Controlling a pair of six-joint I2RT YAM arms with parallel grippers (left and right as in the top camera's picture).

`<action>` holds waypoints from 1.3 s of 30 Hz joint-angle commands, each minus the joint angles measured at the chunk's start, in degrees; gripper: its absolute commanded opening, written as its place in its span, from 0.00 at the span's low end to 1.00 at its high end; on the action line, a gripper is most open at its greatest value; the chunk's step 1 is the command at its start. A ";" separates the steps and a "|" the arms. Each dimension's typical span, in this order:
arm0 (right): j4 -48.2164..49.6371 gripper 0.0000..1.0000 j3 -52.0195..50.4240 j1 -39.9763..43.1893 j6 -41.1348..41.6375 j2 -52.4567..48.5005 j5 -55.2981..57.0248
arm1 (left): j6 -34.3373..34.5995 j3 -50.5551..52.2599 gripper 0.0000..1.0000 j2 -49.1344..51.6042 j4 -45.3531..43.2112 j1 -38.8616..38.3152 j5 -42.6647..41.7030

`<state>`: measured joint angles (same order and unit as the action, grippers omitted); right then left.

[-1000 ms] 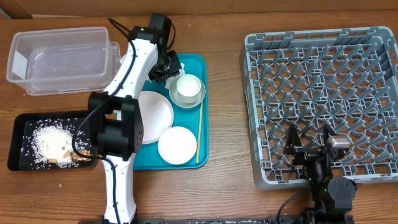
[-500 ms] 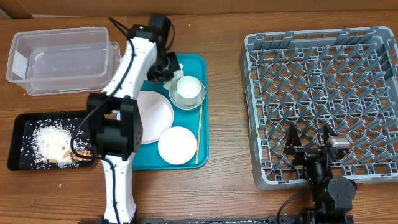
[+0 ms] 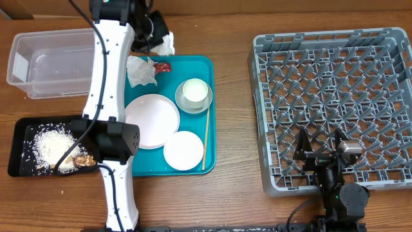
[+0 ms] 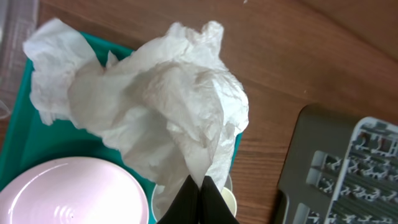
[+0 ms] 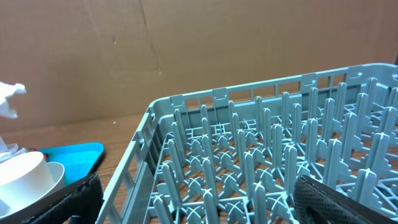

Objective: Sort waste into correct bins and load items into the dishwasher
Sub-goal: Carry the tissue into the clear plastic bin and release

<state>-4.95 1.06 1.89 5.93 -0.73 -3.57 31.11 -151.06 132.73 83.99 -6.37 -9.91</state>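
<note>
Stock as I read it from my station:

1. Clear tub [image 3: 61, 61], far left of the table [image 3: 232, 200]. It holds a few whitish specks on its floor.
2. Black tray [image 3: 18, 151], in front of the tub. It holds a heap of rice crumbs [image 3: 53, 145] with scattered grains around it, and brown bits [image 3: 82, 161] at its right end.
3. Teal tray [image 3: 209, 67], between the tub and the rack. It holds:
   - a second napkin [image 3: 140, 69], crumpled at the back left corner
   - a red wrapper [image 3: 163, 66], touching that napkin's right side
   - a bowl [image 3: 180, 102] with the cup [image 3: 195, 90] standing upright inside it
   - the large plate [image 3: 153, 119], pinkish in the wrist view
   - the small plate [image 3: 183, 150], in front of the large plate and just beside it
   - a wooden stick [image 3: 206, 138], lying along the right side
4. Grey rack [image 3: 335, 96], right side of the table, with its grid of upright prongs in plain view.

Grippers:
- Left gripper [image 4: 200, 190]: the fingertips are pressed together, pinching the held napkin [image 4: 168, 106]. The napkin is lifted off the tray and bunched loosely over the tray's back edge, near the tub's right end.
- Right gripper [image 3: 320, 145]: the fingers are spread wide and hold nothing. It sits low at the rack's near edge, well apart from all the dishes.
</note>
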 commanded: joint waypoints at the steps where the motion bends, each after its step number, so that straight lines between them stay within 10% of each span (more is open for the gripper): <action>1: 0.33 1.00 -0.59 0.37 -0.37 0.50 0.55 | -1.11 -3.63 0.04 0.11 0.52 3.65 0.44; 14: 0.33 1.00 -0.59 0.37 -0.37 0.50 0.55 | -0.92 -1.70 0.08 1.01 -4.20 17.00 18.21; 15: 0.33 1.00 -0.59 0.37 -0.37 0.50 0.55 | -0.90 -1.05 0.17 1.05 -4.98 17.68 18.18; 17: 0.33 1.00 -0.59 0.37 -0.37 0.50 0.55 | -0.90 -0.28 0.89 1.05 -5.62 18.67 17.35; 18: 0.33 1.00 -0.59 0.37 -0.37 0.50 0.55 | -0.90 -0.15 1.00 1.05 -5.57 19.06 16.81; 28: 0.33 1.00 -0.59 0.37 -0.37 0.50 0.55 | -4.17 -0.15 0.99 1.05 0.11 18.64 -5.55; 31: 0.33 1.00 -0.59 0.37 -0.37 0.50 0.55 | -4.13 -0.13 0.82 1.05 2.36 16.11 -10.23; 39: 0.33 1.00 -0.59 0.37 -0.37 0.50 0.55 | -2.34 -0.13 0.74 1.05 1.40 4.42 -0.46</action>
<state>-4.95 1.06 1.89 5.93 -0.73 -3.57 28.25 -151.52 132.90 85.91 2.74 -15.88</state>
